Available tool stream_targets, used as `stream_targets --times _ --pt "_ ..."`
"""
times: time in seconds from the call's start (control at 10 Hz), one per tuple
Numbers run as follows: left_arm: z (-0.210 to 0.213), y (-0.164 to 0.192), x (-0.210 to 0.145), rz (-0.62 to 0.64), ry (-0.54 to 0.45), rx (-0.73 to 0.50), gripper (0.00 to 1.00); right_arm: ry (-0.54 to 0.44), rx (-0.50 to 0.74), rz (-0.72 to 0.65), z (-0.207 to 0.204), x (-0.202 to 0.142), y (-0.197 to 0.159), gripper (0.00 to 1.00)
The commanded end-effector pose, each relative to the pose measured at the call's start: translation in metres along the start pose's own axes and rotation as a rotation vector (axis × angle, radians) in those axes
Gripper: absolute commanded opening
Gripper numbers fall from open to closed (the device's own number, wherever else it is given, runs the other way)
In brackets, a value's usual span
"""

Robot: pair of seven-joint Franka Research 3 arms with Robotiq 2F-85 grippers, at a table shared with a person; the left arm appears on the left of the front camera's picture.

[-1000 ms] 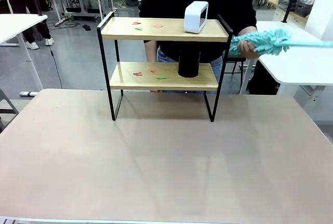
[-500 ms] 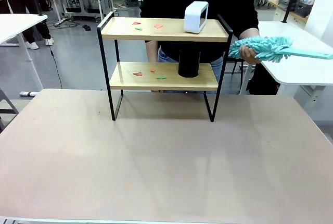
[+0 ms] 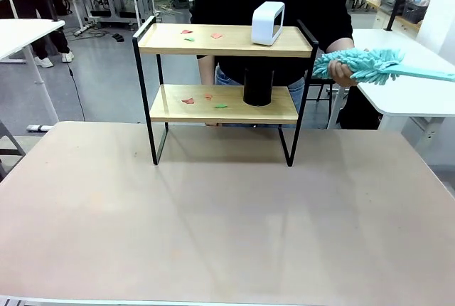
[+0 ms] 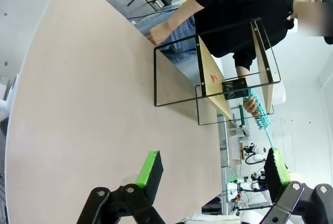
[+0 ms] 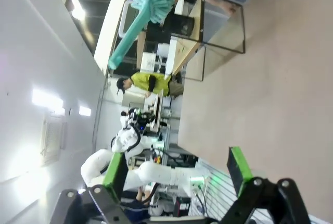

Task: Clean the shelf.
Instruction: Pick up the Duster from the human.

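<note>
The shelf (image 3: 225,40), two light boards in a thin black frame, stands at the far middle of the beige table. Small red and green scraps (image 3: 189,34) lie on both boards. A white box-like object (image 3: 268,23) sits on the top board and a black cylinder (image 3: 257,87) on the lower one. The person behind holds a teal fluffy duster (image 3: 366,63) in a hand (image 3: 340,72), right of the shelf. My left gripper (image 4: 210,172) is open above the table, the shelf (image 4: 208,78) far ahead. My right gripper (image 5: 174,174) is open, the duster (image 5: 151,5) far off.
The beige tabletop (image 3: 227,228) stretches bare in front of the shelf. A white table (image 3: 416,85) stands at the right behind the duster, another white table (image 3: 21,32) at the far left. People and desks are farther back in the room.
The person's hand has swung the duster slightly, its handle dipping to the right. The shelf and its items have stayed put.
</note>
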State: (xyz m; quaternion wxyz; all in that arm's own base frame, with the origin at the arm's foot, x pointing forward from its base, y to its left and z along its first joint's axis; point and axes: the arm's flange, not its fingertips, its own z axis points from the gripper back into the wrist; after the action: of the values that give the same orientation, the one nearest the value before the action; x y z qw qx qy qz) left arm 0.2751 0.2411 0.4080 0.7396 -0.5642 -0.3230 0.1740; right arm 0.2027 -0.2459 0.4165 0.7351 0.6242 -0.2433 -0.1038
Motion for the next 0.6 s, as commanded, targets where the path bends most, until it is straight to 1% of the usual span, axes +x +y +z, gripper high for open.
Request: stream_targets --times 0.0,0.1,0.2,0.3,0.5 --pt "0.001 -0.002 -0.001 0.002 -0.005 -0.016 1.00 0.136 0.027 0.070 0.006 0.044 0.017 1.00" --pt "0.001 -0.002 -0.001 0.002 -0.005 -0.016 1.00 0.211 0.029 0.088 -0.003 0.066 0.032 1.00" --pt "0.001 -0.002 -0.001 0.002 -0.005 -0.016 1.00 0.284 0.012 0.112 -0.024 0.085 0.050 1.00" --pt "0.001 -0.002 -0.001 0.002 -0.005 -0.016 1.00 0.350 -0.008 0.122 -0.048 0.099 0.063 1.00" --pt "0.001 -0.002 -0.001 0.002 -0.005 -0.016 1.00 0.447 0.019 0.115 -0.098 0.132 0.081 1.00"
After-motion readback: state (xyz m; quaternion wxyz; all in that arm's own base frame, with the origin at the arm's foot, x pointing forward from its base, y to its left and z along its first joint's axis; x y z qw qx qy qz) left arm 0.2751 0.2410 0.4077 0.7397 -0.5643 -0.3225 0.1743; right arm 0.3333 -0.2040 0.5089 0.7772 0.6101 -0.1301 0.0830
